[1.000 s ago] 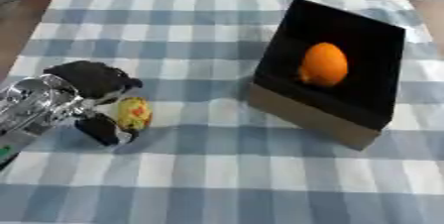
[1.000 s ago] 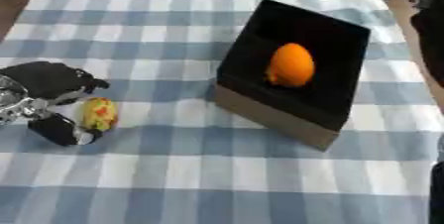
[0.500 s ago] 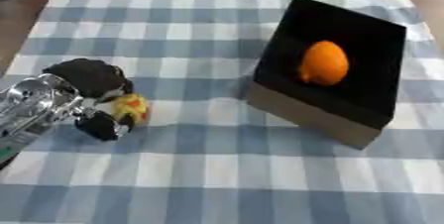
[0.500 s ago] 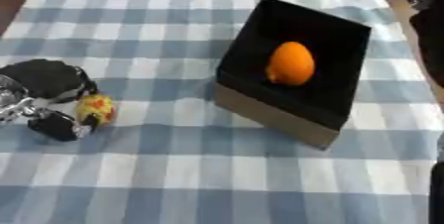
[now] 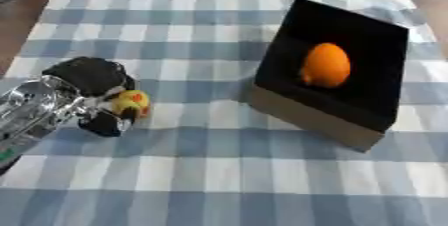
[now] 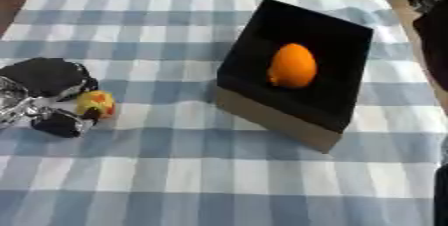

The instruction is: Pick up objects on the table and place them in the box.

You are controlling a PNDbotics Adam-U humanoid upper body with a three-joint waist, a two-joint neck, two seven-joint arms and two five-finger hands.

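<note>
Yellow object (image 5: 131,104) – left hand (image 5: 92,82) curled round it; no writing legible; box (image 5: 289,112) holds orange (image 5: 325,65).

A blue-and-white checked cloth (image 6: 219,170) covers the surface across nearly the whole frame. Right of centre sits a black box (image 6: 302,60), tilted, its open inside facing up, with a brown cardboard side along its lower edge. An orange fruit (image 6: 292,66) lies inside it, near the middle. At the left edge, mid-height, the robot's left hand (image 6: 44,82) reaches in, black with a silver wrist. Its fingers (image 6: 61,121) curl round a small yellow object with red marks (image 6: 95,104), which touches the cloth. Blurred clutter lines the top edge.
</note>
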